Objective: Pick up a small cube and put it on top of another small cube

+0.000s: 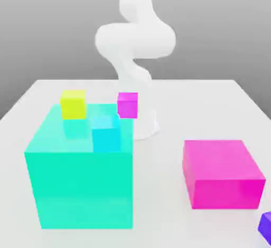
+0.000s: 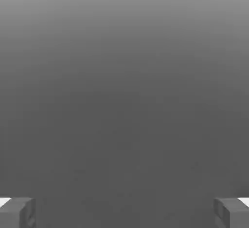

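A pale, smooth table (image 1: pixel 164 199) is spreading under everything, and a white arm (image 1: pixel 135 40) with rounded, glossy links is rising beyond the blocks. At the hand, the gripper (image 2: pixel 124 213) is holding its two grey, squared fingers (image 2: pixel 14 213) wide apart, with a broad gap lying between them.

A big turquoise block (image 1: pixel 84 188) is standing at the exterior view's left, flat-faced and sharp-edged, its top shining lightly. A lower, flatter pink block (image 1: pixel 227 162) is resting on the table to the exterior view's right, plain and boxy.

The small cubes are showing smooth, plain faces. A cyan cube (image 1: pixel 106 134) is sitting by the turquoise block's front top edge; a yellow cube (image 1: pixel 73 105) is resting farther back on its top, casting a faint reflection. A magenta cube (image 1: pixel 127 105) is appearing by the top's right edge in the exterior view — on it or behind it, I cannot tell.

The indigo cube (image 1: pixel 267 228) is lying near the exterior view's lower right corner, partly cut off — outside the gripper's grasp, well apart from the arm.
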Controlling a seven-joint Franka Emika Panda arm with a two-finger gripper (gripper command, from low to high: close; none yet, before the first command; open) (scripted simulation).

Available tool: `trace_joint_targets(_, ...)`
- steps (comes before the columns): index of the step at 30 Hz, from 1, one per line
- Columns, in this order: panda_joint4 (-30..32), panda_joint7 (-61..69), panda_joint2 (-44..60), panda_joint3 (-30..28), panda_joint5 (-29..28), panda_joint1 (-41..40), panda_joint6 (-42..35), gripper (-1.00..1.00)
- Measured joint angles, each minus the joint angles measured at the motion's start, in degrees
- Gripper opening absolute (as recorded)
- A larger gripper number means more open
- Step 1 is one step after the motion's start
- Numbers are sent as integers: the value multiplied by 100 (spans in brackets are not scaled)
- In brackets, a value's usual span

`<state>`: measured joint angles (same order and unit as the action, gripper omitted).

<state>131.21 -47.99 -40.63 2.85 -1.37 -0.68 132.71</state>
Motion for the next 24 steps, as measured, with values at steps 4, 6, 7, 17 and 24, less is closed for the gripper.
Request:
trace_joint_targets(4,-93,-379,856,473,-259,-97,159,0)
trace_joint_targets(6,-140,-578,1270,695,-404,-131,232,0)
trace_joint_targets(7,-163,-684,1478,787,-489,-125,267,0)
trace_joint_targets(17,-395,-1783,3568,1622,-1369,31,624,0)
trace_joint_targets(24,-548,-2411,4988,1779,-1785,514,903,0)
